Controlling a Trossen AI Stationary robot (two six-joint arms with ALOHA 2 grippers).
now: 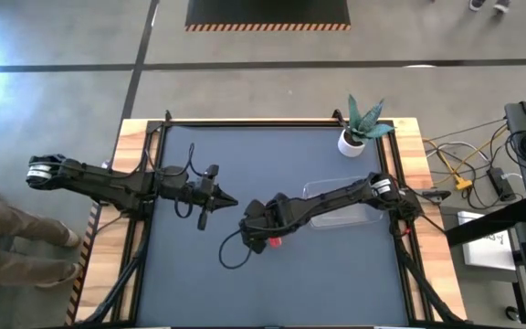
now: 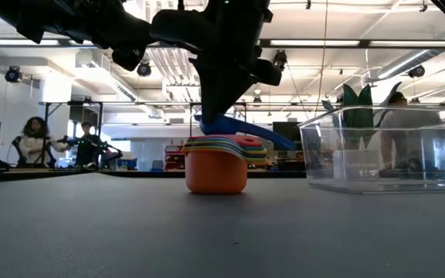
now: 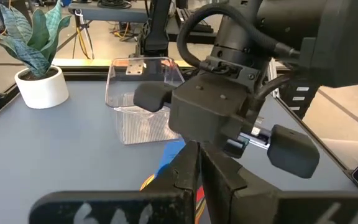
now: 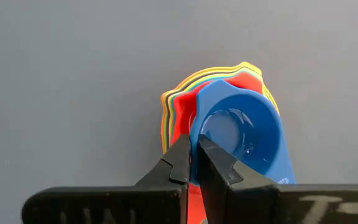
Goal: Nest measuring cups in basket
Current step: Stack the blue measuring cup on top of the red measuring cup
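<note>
A stack of nested measuring cups (image 2: 216,168), orange outermost, stands on its base on the grey table left of the clear basket (image 2: 381,150). In the high view the stack (image 1: 275,242) is at mid-table, beside the basket (image 1: 336,186). My right gripper (image 4: 194,152) is shut on a blue measuring cup (image 4: 238,134) directly over the stack. The blue cup (image 2: 238,128) is tilted, its handle slanting down toward the basket; whether it touches the stack, I cannot tell. My left gripper (image 1: 231,199) waits shut, raised left of the stack, holding nothing. My right gripper pinches the blue cup's rim (image 4: 199,134) between its two fingers, one finger on the outside of the wall, the other on the bowl's side. The fingers come steeply from above. The cup is tilted below them over the nested stack, with its open side up.
A white pot with a green plant (image 1: 352,139) stands at the table's far right, beyond the basket. A black cable loop (image 1: 231,254) hangs from the right arm, near the stack. People sit in the room beyond the table (image 2: 33,143).
</note>
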